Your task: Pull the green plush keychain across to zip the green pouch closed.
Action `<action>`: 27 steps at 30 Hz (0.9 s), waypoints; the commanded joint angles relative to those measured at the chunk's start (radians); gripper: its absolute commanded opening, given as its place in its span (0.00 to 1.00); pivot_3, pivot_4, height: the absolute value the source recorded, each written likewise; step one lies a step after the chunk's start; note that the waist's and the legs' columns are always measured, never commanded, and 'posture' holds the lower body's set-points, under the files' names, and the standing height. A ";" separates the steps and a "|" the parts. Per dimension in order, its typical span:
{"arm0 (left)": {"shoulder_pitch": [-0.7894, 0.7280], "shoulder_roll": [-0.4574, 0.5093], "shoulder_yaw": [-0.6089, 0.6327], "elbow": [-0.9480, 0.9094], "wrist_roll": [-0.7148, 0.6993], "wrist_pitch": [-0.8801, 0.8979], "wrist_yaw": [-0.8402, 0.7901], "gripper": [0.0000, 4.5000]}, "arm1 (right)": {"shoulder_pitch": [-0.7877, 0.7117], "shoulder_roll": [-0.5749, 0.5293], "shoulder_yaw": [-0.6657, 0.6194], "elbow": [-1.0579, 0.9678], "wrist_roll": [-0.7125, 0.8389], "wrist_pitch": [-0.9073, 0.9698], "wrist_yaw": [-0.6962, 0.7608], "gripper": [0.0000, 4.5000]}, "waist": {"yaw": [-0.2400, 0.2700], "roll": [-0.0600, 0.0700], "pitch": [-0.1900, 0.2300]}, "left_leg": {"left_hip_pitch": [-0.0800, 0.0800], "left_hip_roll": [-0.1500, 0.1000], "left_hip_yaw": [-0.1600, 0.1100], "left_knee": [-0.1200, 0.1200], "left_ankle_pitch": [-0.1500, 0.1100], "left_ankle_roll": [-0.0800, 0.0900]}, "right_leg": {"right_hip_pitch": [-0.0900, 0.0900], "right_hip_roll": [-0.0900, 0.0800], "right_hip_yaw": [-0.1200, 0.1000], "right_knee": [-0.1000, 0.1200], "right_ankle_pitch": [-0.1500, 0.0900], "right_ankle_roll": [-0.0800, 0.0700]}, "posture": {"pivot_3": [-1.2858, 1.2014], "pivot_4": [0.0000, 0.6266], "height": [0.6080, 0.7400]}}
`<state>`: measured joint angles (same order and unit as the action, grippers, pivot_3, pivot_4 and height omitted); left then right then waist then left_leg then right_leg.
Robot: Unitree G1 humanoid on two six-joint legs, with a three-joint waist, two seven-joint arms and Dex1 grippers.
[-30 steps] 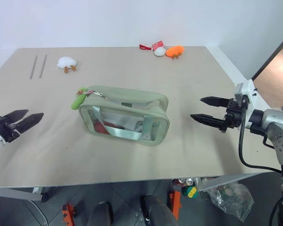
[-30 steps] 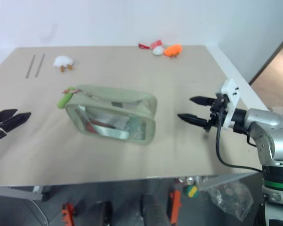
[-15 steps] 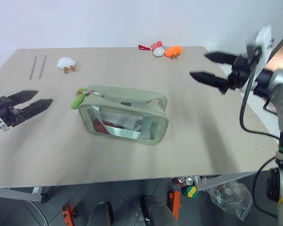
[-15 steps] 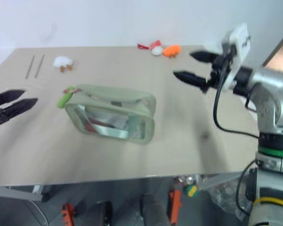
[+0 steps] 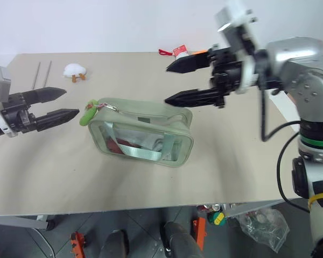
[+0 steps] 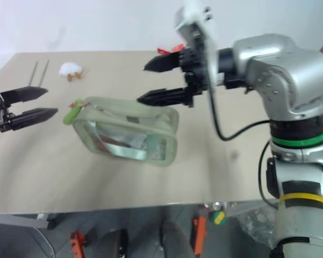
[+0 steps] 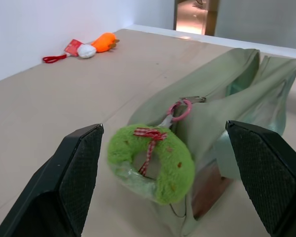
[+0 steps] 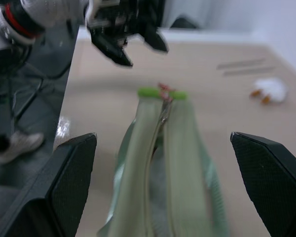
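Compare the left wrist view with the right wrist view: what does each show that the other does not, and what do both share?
Left wrist view only: the orange plush toy and a small white toy with a red tag at the table's far edge, and a doorway.
Right wrist view only: the left gripper, open beyond the pouch, the white plush toy and two thin rods.
Both: the green pouch, the green plush keychain at its end, and the table.

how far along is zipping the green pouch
Nothing zipped yet: the green plush keychain hangs at the green pouch's left end. In hand: the open left claw is lined up beside the keychain, the open right claw above the pouch. Left: grip the keychain and pull across.
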<state>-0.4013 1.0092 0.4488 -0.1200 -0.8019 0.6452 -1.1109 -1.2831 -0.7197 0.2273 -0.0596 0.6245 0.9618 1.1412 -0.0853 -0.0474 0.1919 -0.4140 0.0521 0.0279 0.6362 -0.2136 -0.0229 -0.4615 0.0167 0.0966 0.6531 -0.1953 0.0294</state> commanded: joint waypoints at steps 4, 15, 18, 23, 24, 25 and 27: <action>-0.020 0.002 -0.007 -0.135 -0.088 0.039 -0.006 0.91 | -0.025 0.031 0.129 0.001 -0.109 -0.008 0.020 1.00 | 0.006 0.000 0.000 | -0.001 0.000 -0.001 0.001 0.000 0.000 | 0.000 0.000 -0.001 0.000 0.000 0.000 | 0.52 0.24 1.00; -0.038 -0.015 -0.019 -0.219 -0.220 0.112 0.021 0.91 | 0.025 0.017 0.177 -0.105 -0.163 -0.042 0.103 1.00 | 0.008 0.000 0.000 | -0.001 0.000 -0.002 0.003 0.000 0.000 | 0.000 0.000 -0.002 0.002 0.000 0.001 | 0.52 0.24 1.00; -0.047 -0.019 -0.032 -0.208 -0.214 0.108 0.018 0.91 | 0.029 0.024 0.189 -0.120 -0.172 -0.038 0.110 1.00 | 0.007 0.000 0.000 | -0.001 0.000 -0.002 0.004 0.000 0.000 | 0.000 0.000 -0.002 0.004 0.000 0.000 | 0.52 0.24 1.00; -0.041 -0.028 -0.049 -0.196 -0.193 0.092 0.015 0.92 | 0.025 0.063 0.207 -0.100 -0.208 -0.036 0.080 0.94 | 0.007 0.000 0.000 | 0.000 0.000 -0.002 0.006 0.000 0.000 | 0.000 0.000 -0.002 0.008 -0.001 -0.001 | 0.52 0.24 1.00; -0.038 -0.031 -0.051 -0.198 -0.191 0.091 0.016 0.92 | 0.026 0.072 0.210 -0.093 -0.220 -0.041 0.073 0.88 | 0.007 0.000 0.000 | 0.001 0.000 -0.002 0.006 0.000 0.000 | 0.000 0.000 -0.002 0.010 -0.001 -0.001 | 0.52 0.24 1.00; -0.037 -0.033 -0.051 -0.199 -0.189 0.090 0.017 0.92 | 0.028 0.081 0.214 -0.085 -0.232 -0.049 0.067 0.83 | 0.007 0.000 0.000 | 0.001 0.000 -0.002 0.006 0.000 0.000 | 0.000 0.000 -0.002 0.010 -0.001 -0.002 | 0.52 0.24 1.00; -0.039 -0.038 -0.051 -0.200 -0.188 0.091 0.022 0.92 | 0.034 0.096 0.221 -0.069 -0.253 -0.064 0.059 0.66 | 0.007 0.000 0.000 | 0.002 0.000 -0.002 0.006 0.000 0.000 | 0.000 0.001 -0.002 0.011 -0.001 -0.002 | 0.52 0.24 1.00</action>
<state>-0.4303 0.9677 0.3884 -0.3098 -0.9887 0.7500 -1.0959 -1.2425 -0.6301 0.4551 -0.1308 0.3941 0.9182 1.2106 -0.0779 -0.0476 0.1917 -0.4124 0.0518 0.0257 0.6427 -0.2133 -0.0233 -0.4615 0.0176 0.0949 0.6648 -0.1968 0.0275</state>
